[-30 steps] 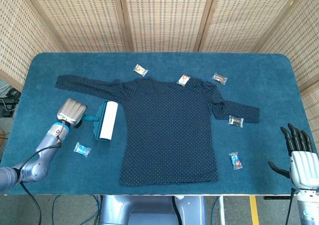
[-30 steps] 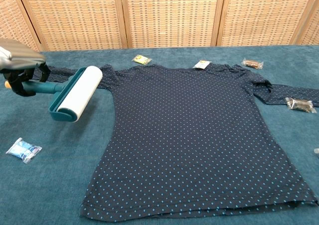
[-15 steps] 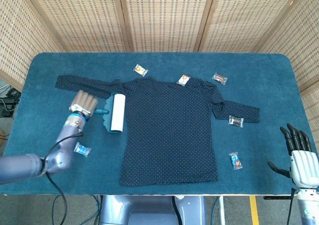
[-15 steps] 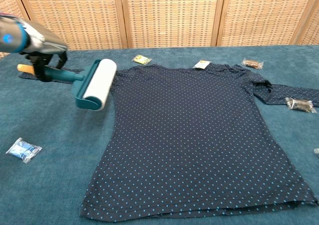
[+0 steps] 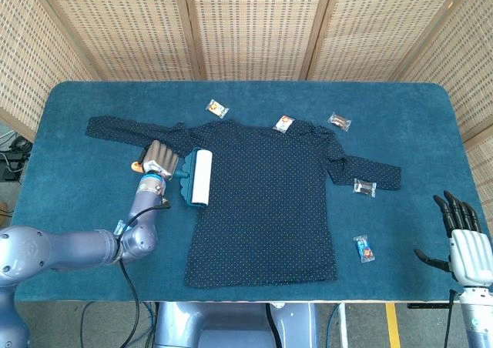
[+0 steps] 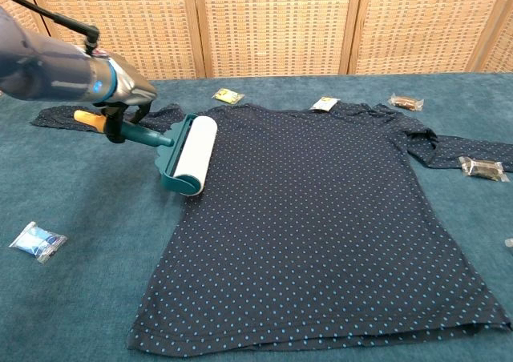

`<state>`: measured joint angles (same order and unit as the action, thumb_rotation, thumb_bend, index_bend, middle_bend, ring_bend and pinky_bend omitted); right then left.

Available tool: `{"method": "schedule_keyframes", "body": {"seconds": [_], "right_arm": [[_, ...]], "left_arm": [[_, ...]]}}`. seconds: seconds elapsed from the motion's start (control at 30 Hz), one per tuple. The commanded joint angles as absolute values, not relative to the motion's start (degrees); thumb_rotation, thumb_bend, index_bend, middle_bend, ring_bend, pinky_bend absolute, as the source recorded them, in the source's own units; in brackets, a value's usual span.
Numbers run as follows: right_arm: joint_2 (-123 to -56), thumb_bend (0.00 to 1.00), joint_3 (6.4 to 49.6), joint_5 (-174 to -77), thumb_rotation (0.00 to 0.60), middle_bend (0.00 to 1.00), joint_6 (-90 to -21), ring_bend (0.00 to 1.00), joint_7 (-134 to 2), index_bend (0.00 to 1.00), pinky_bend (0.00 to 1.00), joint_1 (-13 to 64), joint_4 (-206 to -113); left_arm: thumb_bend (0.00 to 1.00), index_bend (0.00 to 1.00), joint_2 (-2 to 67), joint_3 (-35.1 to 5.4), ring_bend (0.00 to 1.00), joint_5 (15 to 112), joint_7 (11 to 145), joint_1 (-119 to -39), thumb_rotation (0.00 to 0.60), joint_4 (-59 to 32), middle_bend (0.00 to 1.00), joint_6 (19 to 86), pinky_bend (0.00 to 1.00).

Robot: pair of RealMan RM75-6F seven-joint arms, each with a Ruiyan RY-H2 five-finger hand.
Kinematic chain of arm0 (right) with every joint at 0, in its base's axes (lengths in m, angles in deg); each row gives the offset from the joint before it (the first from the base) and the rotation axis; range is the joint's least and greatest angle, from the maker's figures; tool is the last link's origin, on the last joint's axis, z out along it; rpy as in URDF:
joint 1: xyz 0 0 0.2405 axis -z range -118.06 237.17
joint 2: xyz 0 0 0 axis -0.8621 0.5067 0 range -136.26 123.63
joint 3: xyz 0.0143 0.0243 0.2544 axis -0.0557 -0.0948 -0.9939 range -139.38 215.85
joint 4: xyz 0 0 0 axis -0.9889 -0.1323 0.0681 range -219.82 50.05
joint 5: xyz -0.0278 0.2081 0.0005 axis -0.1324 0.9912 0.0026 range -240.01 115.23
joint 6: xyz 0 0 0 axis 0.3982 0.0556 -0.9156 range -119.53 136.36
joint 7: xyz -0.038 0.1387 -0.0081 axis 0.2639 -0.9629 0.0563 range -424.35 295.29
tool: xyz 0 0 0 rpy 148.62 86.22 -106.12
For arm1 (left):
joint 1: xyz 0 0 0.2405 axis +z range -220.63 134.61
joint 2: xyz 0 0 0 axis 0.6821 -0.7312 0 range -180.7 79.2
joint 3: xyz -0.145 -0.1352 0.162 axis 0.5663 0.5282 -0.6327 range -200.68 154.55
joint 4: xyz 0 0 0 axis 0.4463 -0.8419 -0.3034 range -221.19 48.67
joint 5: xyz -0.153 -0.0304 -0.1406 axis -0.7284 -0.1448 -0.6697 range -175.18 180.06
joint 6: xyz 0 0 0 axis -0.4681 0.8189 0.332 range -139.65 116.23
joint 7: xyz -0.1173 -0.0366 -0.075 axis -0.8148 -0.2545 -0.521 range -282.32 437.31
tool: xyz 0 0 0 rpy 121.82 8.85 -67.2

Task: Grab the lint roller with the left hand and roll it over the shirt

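Observation:
A dark navy dotted shirt (image 5: 266, 202) (image 6: 321, 218) lies flat in the middle of the blue table. My left hand (image 5: 160, 159) (image 6: 124, 98) grips the teal handle of the lint roller (image 5: 196, 177) (image 6: 191, 154). The white roll rests on the shirt's left edge, just below the left sleeve. An orange handle tip sticks out behind the hand. My right hand (image 5: 462, 244) hangs off the table's front right corner with its fingers spread, holding nothing; the chest view does not show it.
Several small wrapped candies lie around the shirt: one (image 5: 217, 108) above the collar, one (image 5: 284, 122) on the shoulder, one (image 5: 340, 121) at the back right, one (image 5: 364, 186) on the right sleeve, one (image 5: 365, 249) front right, one (image 6: 37, 241) front left. Wicker screens stand behind.
My left hand has carried the lint roller to the right, from the bare table beside the shirt onto the shirt's left edge. The right hand has not moved.

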<state>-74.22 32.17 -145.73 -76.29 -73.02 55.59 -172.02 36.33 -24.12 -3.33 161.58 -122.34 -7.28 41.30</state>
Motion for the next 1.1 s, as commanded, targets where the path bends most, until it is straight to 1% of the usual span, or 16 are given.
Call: {"method": "schedule_keyframes", "body": {"seconds": [0.03, 0.2, 0.33, 0.57, 0.73, 1.1], "right_arm": [[-74.2, 0.14, 32.2, -145.6, 0.6, 0.0, -76.0, 0.0, -73.3, 0.0, 0.0, 55.5, -171.8], [-74.2, 0.14, 32.1, -145.0, 0.6, 0.0, -75.3, 0.0, -73.9, 0.0, 0.0, 55.3, -171.5], [-74.2, 0.14, 32.2, -144.7, 0.6, 0.0, -74.7, 0.0, -74.5, 0.0, 0.0, 55.2, -171.3], [-74.2, 0.14, 32.5, -145.2, 0.6, 0.0, -74.0, 0.0, -75.5, 0.0, 0.0, 54.9, -171.2], [-74.1, 0.14, 32.6, -145.4, 0.6, 0.0, -73.9, 0.0, -76.5, 0.0, 0.0, 54.8, -171.2], [-73.6, 0.14, 32.5, -145.6, 0.6, 0.0, -74.1, 0.0, -78.4, 0.0, 0.0, 54.9, -171.0]], "left_arm": [[0.88, 0.85, 37.6, -23.8, 0.76, -3.9, 162.4, -123.1, 0.6, -8.5, 0.86, 41.2, 0.69], [0.88, 0.86, 39.9, -24.0, 0.76, -4.7, 165.1, -124.6, 0.6, -9.9, 0.86, 41.9, 0.69], [0.88, 0.86, 42.4, -23.4, 0.76, -6.9, 168.0, -126.1, 0.6, -11.3, 0.86, 43.1, 0.69], [0.88, 0.86, 47.1, -20.7, 0.76, -10.4, 173.1, -128.8, 0.6, -14.9, 0.86, 44.5, 0.69], [0.88, 0.87, 51.1, -17.6, 0.76, -13.0, 177.0, -131.1, 0.6, -18.3, 0.86, 45.2, 0.69], [0.88, 0.87, 59.0, -9.0, 0.76, -16.6, 185.0, -136.6, 0.6, -25.8, 0.86, 46.4, 0.69]]}}
